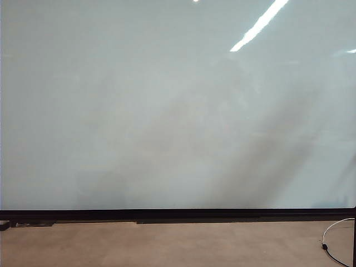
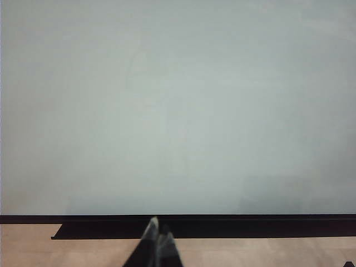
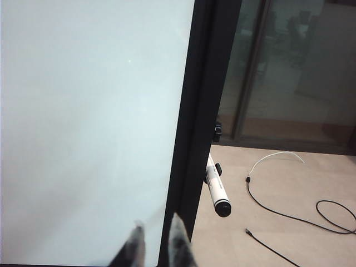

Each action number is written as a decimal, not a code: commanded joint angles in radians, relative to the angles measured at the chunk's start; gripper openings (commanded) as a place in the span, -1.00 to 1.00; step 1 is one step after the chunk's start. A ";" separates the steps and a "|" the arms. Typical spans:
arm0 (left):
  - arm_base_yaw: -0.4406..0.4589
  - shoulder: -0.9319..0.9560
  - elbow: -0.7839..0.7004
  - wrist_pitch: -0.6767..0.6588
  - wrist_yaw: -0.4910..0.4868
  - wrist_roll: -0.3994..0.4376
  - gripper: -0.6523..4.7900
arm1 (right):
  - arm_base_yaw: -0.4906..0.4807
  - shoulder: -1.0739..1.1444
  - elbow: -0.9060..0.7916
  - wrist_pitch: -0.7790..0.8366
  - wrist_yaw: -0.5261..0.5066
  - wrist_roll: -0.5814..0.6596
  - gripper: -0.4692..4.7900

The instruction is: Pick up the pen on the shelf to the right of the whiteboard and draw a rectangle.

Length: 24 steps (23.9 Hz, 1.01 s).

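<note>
Pen (image 3: 217, 189), a slim white marker with dark cap, jutted from the black right frame of the glossy pale whiteboard (image 3: 83, 122), barrel pointing back toward the slightly parted right gripper (image 3: 157, 239), beyond and right of it; the left gripper (image 2: 158, 236) sat closed, far off.

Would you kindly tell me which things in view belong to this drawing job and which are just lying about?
Job:
- pen, on its holder at the board's frame
- whiteboard, nothing drawn yet
- right end effector, nearing the pen
- left end effector, low before the board

Lying about:
- white cable
- black cables
</note>
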 commanded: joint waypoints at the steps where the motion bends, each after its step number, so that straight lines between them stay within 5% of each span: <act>1: 0.000 0.000 0.003 0.006 0.000 0.005 -0.78 | -0.001 0.045 0.005 0.080 -0.006 0.004 -0.62; 24: 0.000 0.000 0.003 0.006 0.000 0.005 -0.78 | -0.070 0.340 0.012 0.377 -0.032 0.031 -0.49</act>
